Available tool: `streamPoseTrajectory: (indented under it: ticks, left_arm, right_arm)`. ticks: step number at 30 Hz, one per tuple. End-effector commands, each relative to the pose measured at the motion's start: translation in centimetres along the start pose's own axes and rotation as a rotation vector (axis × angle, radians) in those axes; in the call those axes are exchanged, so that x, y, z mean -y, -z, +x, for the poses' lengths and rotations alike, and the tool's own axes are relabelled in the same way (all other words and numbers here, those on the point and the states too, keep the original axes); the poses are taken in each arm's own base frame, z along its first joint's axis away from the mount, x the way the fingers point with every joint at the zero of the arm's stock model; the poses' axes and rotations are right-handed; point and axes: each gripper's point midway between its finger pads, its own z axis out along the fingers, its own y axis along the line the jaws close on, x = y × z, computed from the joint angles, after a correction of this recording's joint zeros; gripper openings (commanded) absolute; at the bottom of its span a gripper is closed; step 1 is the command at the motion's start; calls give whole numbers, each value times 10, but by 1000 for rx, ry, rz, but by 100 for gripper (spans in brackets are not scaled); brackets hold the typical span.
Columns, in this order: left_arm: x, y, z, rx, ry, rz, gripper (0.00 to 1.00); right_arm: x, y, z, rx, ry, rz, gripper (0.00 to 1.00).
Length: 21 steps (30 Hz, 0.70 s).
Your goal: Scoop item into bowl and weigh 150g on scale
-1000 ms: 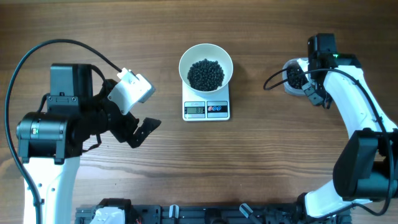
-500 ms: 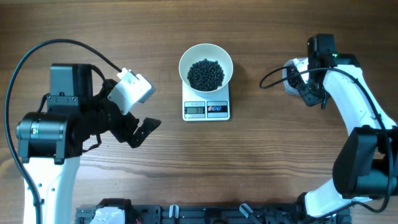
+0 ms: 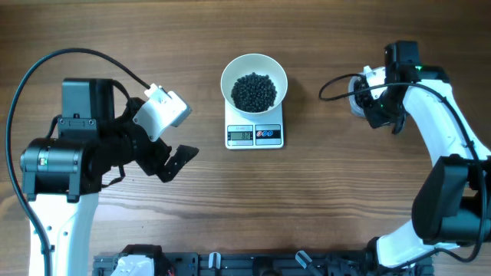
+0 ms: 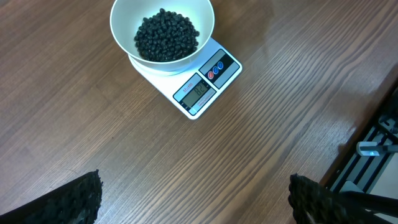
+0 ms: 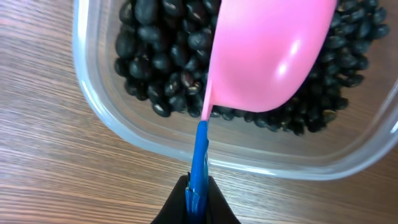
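The white bowl sits on the white scale at the table's middle back, and a heap of black beans, the item, fills it. The left wrist view shows the same bowl, beans and scale ahead. My left gripper hovers wide open and holds nothing, to the left of the scale, its fingertips far apart. My right gripper is shut on the blue handle of a pink scoop. The scoop's underside faces the camera over more beans in a clear tub.
The clear tub stands at the back right, mostly hidden under my right arm. A black cable loops left of it. A dark rail runs along the table's front edge.
My right gripper and the scoop have shifted slightly to the left over the tub, and the cable loop moved with it. The left arm, bowl and scale have not moved.
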Motion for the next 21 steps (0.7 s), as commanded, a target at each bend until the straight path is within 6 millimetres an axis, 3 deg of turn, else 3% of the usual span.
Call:
streamPoseTrajectory:
  ticks: [1,14,21]
  left_arm:
    - [-2,4,-5,16,-14,-5,100]
    - [-2,4,-5,16,-14,-5,100]
    - [-2,4,-5,16,-14,-5,100]
  right_arm:
    - [-27,-3,-6,34,-42,-194,4]
    - [-28,1,11,15,-128,-331,4]
    - [-31,2,0,57,-157,-361,4]
